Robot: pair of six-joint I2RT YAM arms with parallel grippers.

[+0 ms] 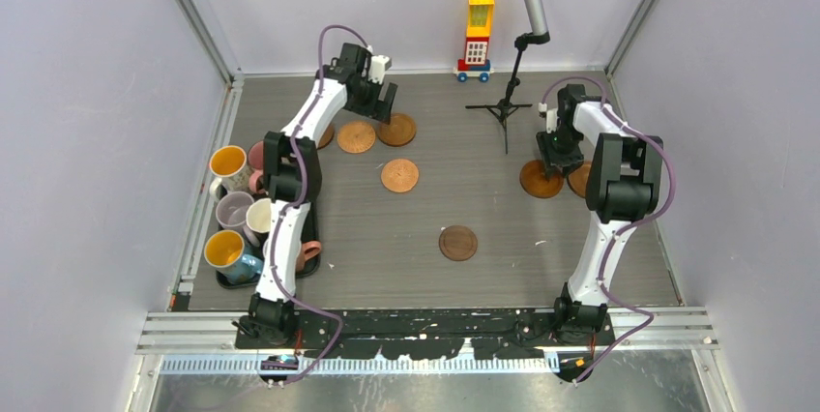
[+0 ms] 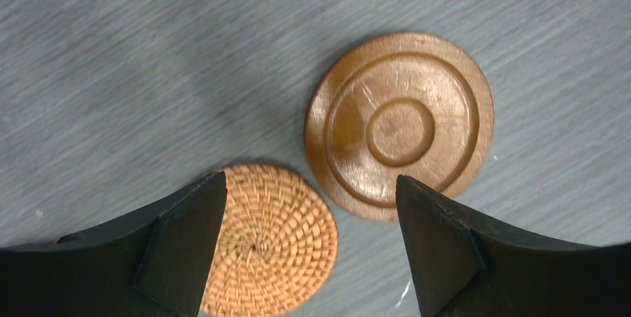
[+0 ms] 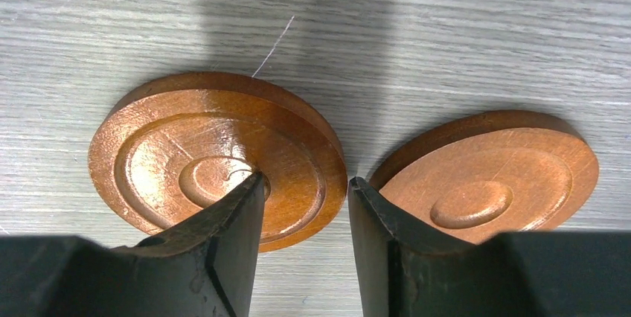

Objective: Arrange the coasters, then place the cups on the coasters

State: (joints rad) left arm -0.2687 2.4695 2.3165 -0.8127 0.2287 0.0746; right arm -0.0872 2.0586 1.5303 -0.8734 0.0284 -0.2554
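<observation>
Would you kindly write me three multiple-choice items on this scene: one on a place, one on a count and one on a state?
1. Where do the mugs stand?
A. On the bare tabletop.
B. On the black tray.
C. Beside the toy.

2. How many coasters lie just below the right gripper?
A. One.
B. Two.
C. Four.

3. How is the left gripper?
A. Open, holding nothing.
B. Shut on a mug.
C. Shut on a coaster.

Answers:
1 B: the top view shows the mugs crowded together on the black tray.
2 B: the right wrist view shows two of them side by side.
3 A: its fingers stand wide apart above a woven coaster and a grooved coaster, gripping neither.
</observation>
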